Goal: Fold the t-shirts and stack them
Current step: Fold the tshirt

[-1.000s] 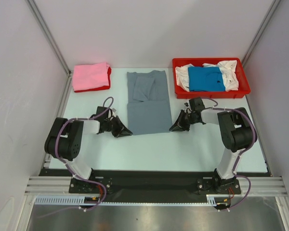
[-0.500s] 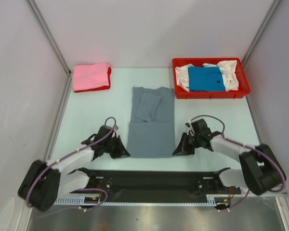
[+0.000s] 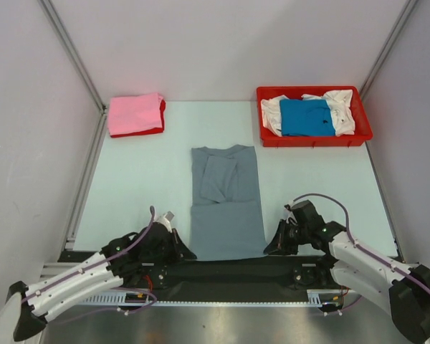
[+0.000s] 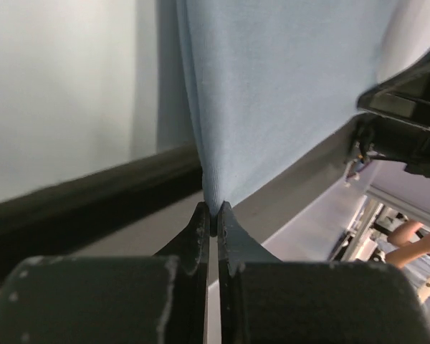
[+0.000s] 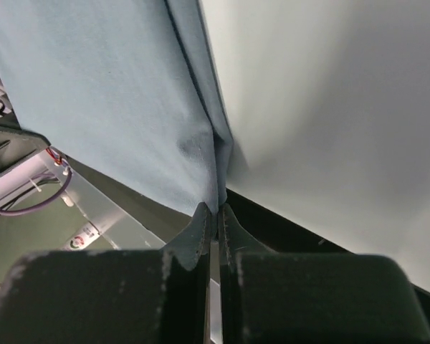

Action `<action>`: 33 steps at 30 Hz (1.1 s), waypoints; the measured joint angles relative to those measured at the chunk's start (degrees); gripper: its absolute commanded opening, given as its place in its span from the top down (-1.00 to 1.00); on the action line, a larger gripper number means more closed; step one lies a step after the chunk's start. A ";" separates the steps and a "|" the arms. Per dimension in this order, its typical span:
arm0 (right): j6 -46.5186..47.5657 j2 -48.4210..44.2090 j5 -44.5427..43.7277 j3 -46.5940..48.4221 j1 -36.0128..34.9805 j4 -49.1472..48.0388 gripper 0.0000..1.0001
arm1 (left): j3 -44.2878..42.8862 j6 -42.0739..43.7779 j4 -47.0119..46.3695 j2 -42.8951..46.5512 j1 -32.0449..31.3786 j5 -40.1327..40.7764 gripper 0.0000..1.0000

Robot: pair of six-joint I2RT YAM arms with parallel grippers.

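1. Left claw [image 4: 211,215] is clenched on the near left corner of the slate grey t-shirt [image 3: 226,201]. The wrist view shows only a thin pinch of cloth between its tips.
2. Right claw [image 5: 216,211] is clenched on the near right corner, where several layers look gathered.
3. The grey t-shirt lies flat at mid-table [image 3: 143,179] as a narrow strip. Its collar end is far, and its near hem is at the table's front edge between the claws.
4. Judged step: raise the near hem and fold it lengthwise toward the collar.
5. Recommended: lift both corners together at equal height and keep the hem taut. Carry it straight away from the bases, lay it square on the far end, then let go.
6. Risk: the thin left pinch may slip, and uneven travel would skew the fold.
7. The pink t-shirt [image 3: 134,113] rests on the red t-shirt [image 3: 147,132] at far left. The blue t-shirt [image 3: 304,117] and white t-shirt [image 3: 342,107] lie in the red tray [image 3: 365,132] at far right. All are well apart from the work.
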State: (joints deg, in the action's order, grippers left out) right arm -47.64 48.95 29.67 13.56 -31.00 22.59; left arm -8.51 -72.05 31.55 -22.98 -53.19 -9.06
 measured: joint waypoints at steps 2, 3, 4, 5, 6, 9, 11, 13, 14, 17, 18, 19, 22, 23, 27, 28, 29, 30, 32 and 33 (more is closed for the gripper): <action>-0.31 -0.57 -0.37 0.00 -0.22 1.31 1.00 | -0.07 -3.43 0.35 1.38 -3.74 1.99 0.99; -0.39 -1.38 -0.48 0.00 -0.37 2.29 1.00 | -0.09 -4.68 0.46 1.22 -5.14 2.64 0.99; -0.42 -2.40 -0.55 0.00 -0.50 3.30 1.00 | -0.13 -6.16 0.55 0.61 -6.97 3.43 0.99; -0.46 -3.63 -0.59 0.00 -0.59 4.28 1.00 | -0.20 -7.43 0.57 -0.61 -8.87 4.48 0.99; -0.48 -4.61 -0.59 0.00 -0.63 5.07 1.00 | -0.31 -8.46 0.68 -2.05 -10.32 5.20 0.99; -0.81 -7.93 -0.57 0.15 -0.76 7.63 1.00 | -2.27 -10.54 1.40 -6.82 -13.07 7.50 0.99; -0.81 -8.48 -0.94 1.09 -0.68 9.40 1.00 | -5.35 -10.51 2.67 -8.96 -13.25 9.14 0.99; -0.50 -6.62 -0.98 3.39 0.20 10.56 1.00 | -8.76 -9.38 4.22 -9.86 -11.61 9.99 1.00; 0.02 -4.92 -0.98 5.05 1.07 10.93 1.00 | -10.25 -7.72 4.72 -10.05 -8.98 9.49 0.99; 2.71 2.25 -0.72 11.80 4.22 11.93 1.00 | -13.81 -1.49 5.16 -11.47 1.16 7.58 0.99; 3.93 5.51 -0.57 14.62 5.40 11.85 1.00 | -15.32 1.38 5.07 -12.92 5.07 6.67 0.99; 5.11 8.52 -0.22 17.51 6.64 11.74 1.00 | -17.29 4.37 5.01 -15.08 8.74 5.49 0.99; 8.57 16.90 0.79 26.05 10.10 11.37 1.00 | -24.37 12.57 4.44 -24.11 17.46 2.21 0.99; 9.62 19.78 0.96 29.05 11.13 11.56 1.00 | -27.04 15.17 3.87 -27.34 19.85 1.16 0.99; 13.29 28.96 1.20 38.73 13.22 11.74 1.00 | -37.46 23.78 3.06 -39.08 26.53 -1.66 0.99; 14.10 31.54 1.22 41.44 13.64 11.87 1.00 | -39.54 25.18 2.69 -41.22 27.61 -2.01 0.99; 14.82 34.01 1.20 44.06 14.01 11.91 1.00 | -42.05 26.80 2.38 -43.58 28.94 -2.64 0.99; 15.41 36.35 1.25 46.58 14.45 12.02 1.00 | -44.30 28.20 1.99 -45.83 30.16 -3.19 0.99; 16.35 40.26 1.38 50.82 15.17 12.22 1.00 | -47.95 30.53 1.40 -49.72 32.33 -4.44 0.99; 16.70 42.62 1.55 53.51 15.56 12.55 1.00 | -49.44 31.52 0.96 -51.49 33.24 -4.98 0.99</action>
State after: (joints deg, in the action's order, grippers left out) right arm -30.94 91.57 31.22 67.07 -15.44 35.14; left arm -57.95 -40.53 32.51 -74.48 -19.94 -14.04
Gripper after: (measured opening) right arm 0.028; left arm 0.031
